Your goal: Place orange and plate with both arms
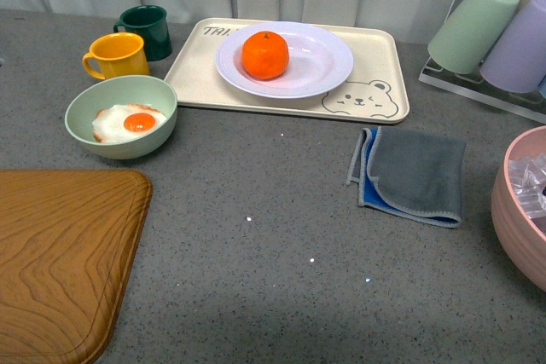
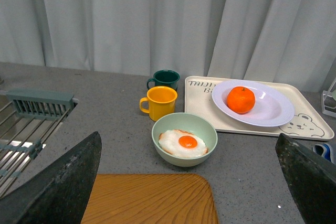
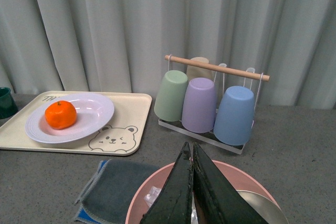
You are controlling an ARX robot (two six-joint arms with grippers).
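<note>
The orange point(image 1: 264, 54) is seen resting in the plate point(image 1: 328, 64) on the bear tray point(image 1: 384, 57), so with the left pincer point(image 2: 189, 182) spread wide and the right pincer point(image 3: 192, 192) clenched empty, separate careful grasps are called for.

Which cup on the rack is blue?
The blue cup is at one end of the rack. It hangs upside down beside the purple cup; the green cup is at the other end.
</note>
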